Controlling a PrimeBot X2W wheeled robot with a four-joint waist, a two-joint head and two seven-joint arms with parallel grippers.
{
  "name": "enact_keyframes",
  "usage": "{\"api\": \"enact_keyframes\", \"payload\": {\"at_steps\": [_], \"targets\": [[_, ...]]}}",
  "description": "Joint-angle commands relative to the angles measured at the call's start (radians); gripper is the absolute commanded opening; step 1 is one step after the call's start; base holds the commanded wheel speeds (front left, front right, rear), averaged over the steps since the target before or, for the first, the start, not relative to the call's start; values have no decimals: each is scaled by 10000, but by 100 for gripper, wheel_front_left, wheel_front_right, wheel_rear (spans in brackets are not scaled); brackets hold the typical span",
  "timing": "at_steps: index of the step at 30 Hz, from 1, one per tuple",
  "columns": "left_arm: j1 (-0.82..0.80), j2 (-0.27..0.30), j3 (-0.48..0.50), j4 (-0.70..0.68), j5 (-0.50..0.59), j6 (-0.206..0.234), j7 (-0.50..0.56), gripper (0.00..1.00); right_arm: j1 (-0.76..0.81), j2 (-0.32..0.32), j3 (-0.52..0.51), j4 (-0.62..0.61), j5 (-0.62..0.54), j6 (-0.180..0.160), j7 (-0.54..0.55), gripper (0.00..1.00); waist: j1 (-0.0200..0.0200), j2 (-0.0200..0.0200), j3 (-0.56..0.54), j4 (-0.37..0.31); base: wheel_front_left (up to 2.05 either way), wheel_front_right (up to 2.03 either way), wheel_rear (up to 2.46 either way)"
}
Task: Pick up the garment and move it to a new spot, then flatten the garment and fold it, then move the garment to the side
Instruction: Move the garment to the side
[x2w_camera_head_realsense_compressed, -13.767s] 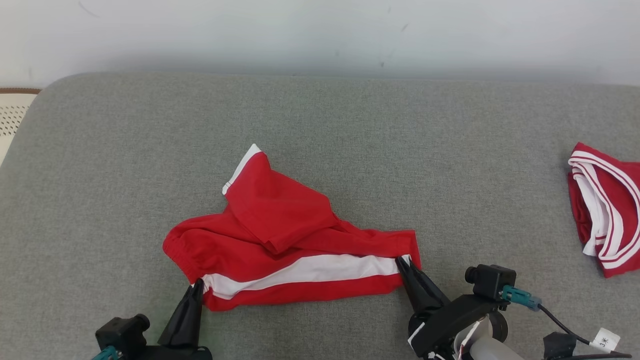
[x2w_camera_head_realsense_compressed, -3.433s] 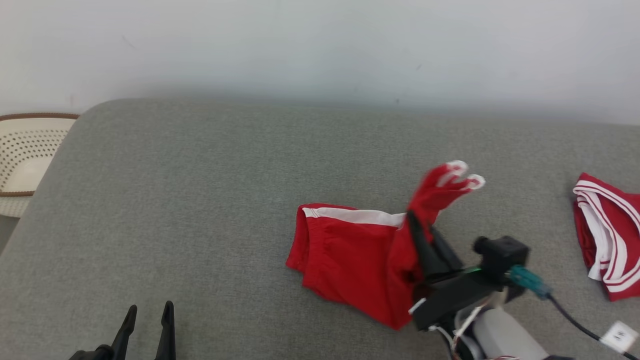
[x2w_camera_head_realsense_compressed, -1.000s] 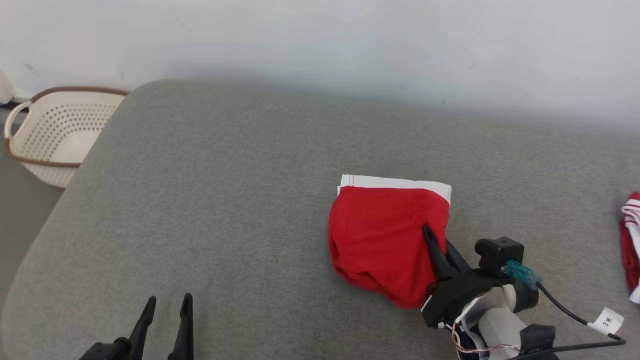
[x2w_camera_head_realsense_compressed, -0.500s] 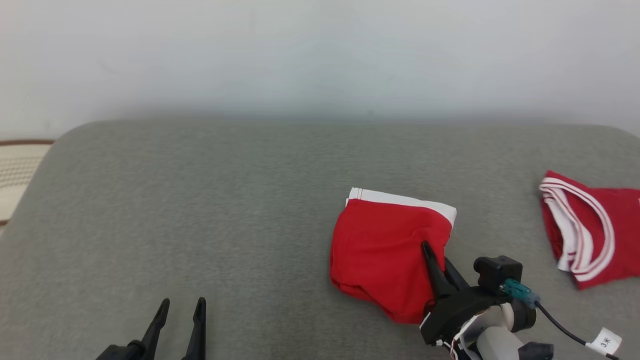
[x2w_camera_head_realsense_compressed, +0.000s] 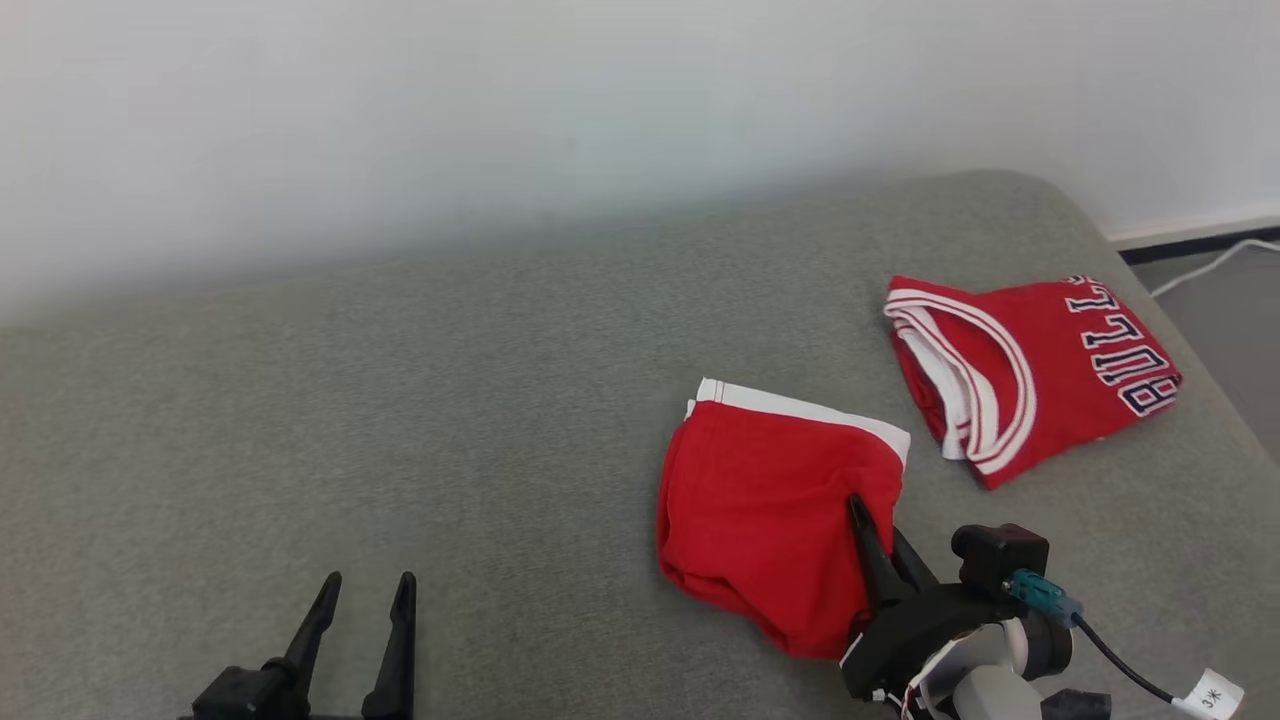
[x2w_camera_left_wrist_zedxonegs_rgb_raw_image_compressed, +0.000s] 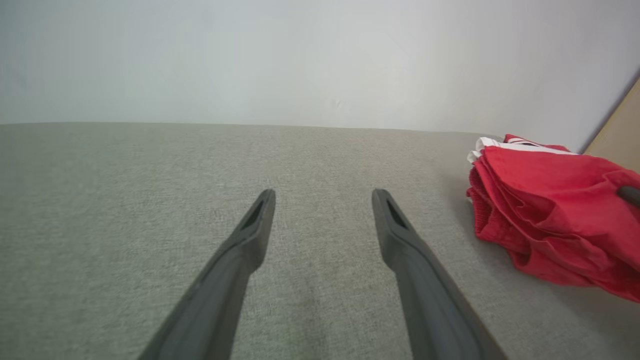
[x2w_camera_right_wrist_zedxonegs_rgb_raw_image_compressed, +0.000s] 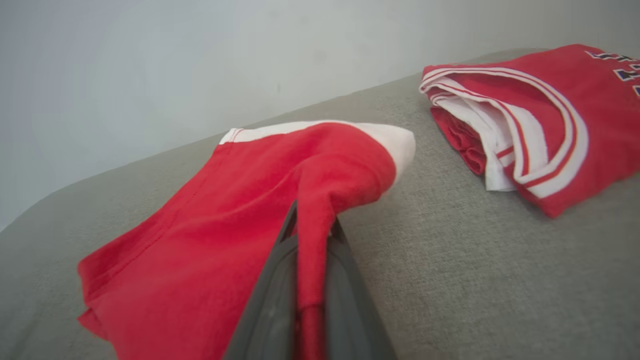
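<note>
Folded red shorts (x2w_camera_head_realsense_compressed: 760, 510) sit lower right of centre on grey cushion (x2w_camera_head_realsense_compressed: 400, 400), right hand (x2w_camera_head_realsense_compressed: 870, 515) clamped on their right edge, left hand (x2w_camera_head_realsense_compressed: 368, 578) apart, lower left. Best slide low and slowly sideways, short of jersey (x2w_camera_head_realsense_compressed: 1030, 370), so folds hold

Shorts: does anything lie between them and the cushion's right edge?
Yes: a folded red jersey lies on the cushion to their right, apart from the shorts, which the right claw pinches.
</note>
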Motion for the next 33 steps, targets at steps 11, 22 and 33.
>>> {"api": "enact_keyframes", "payload": {"at_steps": [11, 22, 33], "targets": [[-495, 8, 56, -18, 222, -115, -4, 100, 105, 102, 250, -69, 243, 4, -5, 0, 0, 0, 767, -2186, 0, 0, 0], [-1190, 13, -304, -206, 522, -329, -4, 100, -1936, -724, 856, 17, -246, 4, -7, 0, 0, 0, 1711, -1422, 0, 0, 0], [-1562, 7, -463, -368, 624, -418, -4, 100, -4891, -2594, 1555, 1918, -572, 4, -7, 0, 0, 0, 2570, -267, 0, 0, 0]]}}
